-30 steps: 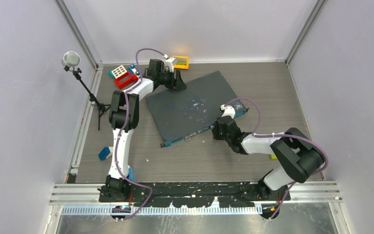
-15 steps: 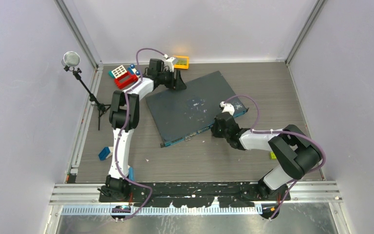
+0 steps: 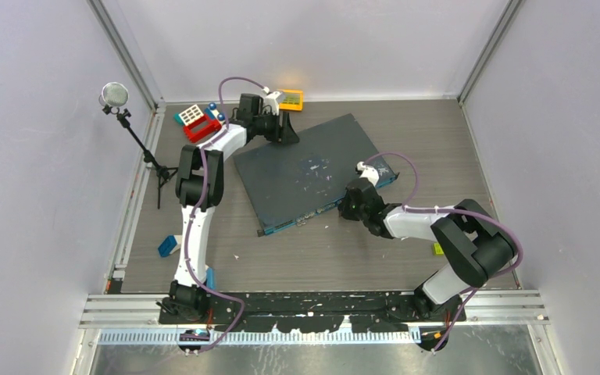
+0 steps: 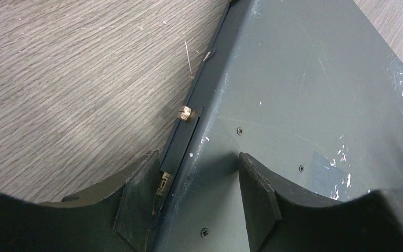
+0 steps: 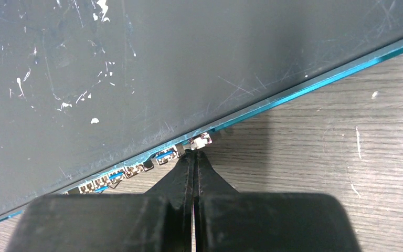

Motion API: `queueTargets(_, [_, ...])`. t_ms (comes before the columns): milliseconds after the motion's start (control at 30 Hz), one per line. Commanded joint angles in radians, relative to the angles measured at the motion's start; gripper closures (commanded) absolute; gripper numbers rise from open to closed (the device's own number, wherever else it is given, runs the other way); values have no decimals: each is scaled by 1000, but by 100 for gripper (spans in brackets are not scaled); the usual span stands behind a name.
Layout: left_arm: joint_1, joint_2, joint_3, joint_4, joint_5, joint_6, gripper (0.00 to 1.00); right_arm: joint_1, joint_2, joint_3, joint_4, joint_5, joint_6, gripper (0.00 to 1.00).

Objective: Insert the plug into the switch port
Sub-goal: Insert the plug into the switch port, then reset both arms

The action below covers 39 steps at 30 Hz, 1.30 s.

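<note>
While the closed right claw [image 5: 194,155] butts the plug [image 5: 200,140] against the switch [image 5: 189,63], a skewed push could jam it; left claw [image 4: 198,158] straddles a corner, grip unclear.

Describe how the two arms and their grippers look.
Both the left arm and right arm have white links, bulky black joints and a purple cable looping alongside. The left gripper has broad, matte black wedge fingers; the right gripper has black fingers tapering to a thin tip.
</note>
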Motion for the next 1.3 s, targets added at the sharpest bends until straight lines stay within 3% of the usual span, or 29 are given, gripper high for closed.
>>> queueTargets(0, [-44,51,7,-106,63,-9,44,-20,43,90,107,51,99,99])
queueTargets(500, [-45,61,22,-119,69,-9,44,-24,60,138,115,179,249,100])
queueTargets(700, [-44,37,-20,-77,59,-22,44,-24,14,103,64,87,148,100])
queueTargets(900, [-37,-16,-131,77,-5,-106,43,-24,-219,-65,-98,-95,45,99])
queueTargets(1033, [-32,-59,-166,139,-92,-138,39,-24,-455,-151,-303,-110,65,99])
queueTargets(1200, [-31,-155,-183,166,-256,-173,30,-24,-697,-189,-421,-91,35,100])
queueTargets(1267, [-34,-213,-212,206,-305,-202,26,-23,-765,-172,-466,-74,12,92])
